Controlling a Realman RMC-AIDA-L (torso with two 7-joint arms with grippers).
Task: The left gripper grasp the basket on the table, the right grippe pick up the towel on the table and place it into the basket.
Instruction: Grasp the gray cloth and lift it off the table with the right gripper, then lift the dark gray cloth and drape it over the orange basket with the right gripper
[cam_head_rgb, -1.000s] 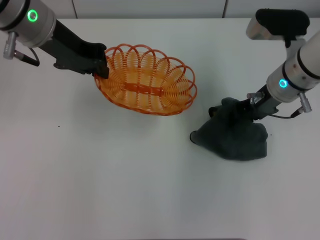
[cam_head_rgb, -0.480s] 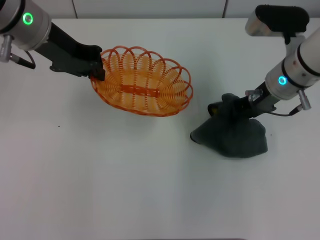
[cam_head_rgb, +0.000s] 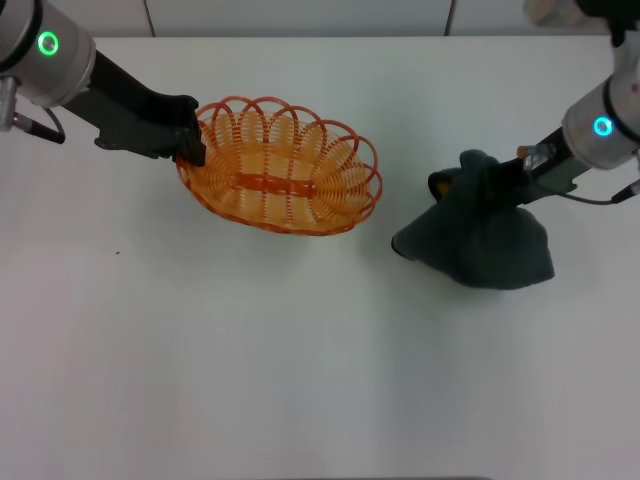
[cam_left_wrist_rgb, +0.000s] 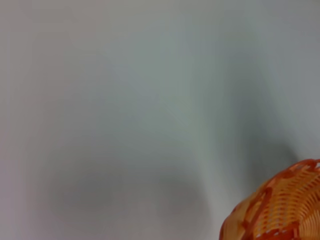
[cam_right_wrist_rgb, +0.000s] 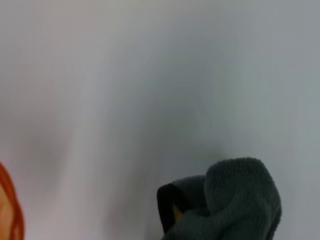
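Left end effector, on arm with green ring, pinched onto the scalloped rim of the basket at its near end, fingers closed over the wire loops. Orange wire basket stretched away from that end effector toward the middle of the tabletop, held up above the white surface, nothing inside it. In left wrist view only one corner of the basket visible against blurred white tabletop, own fingers out of shot. Right end effector, on arm with blue ring, clamped on a bunched fold of the towel, fingers mostly buried in the cloth, a black tip with a bit of yellow poking out on the basket side. Dark grey towel draped down from that end effector, top pulled up into a peak, lower edge spread wide and apparently touching the tabletop below. Towel well apart from the basket, bare white tabletop between the two. In right wrist view the towel bunched up close in front, black and yellow piece tucked into the fold, a sliver of orange basket rim at the far edge. Both arms angled in from the back corners of the tabletop, pointing toward each other.
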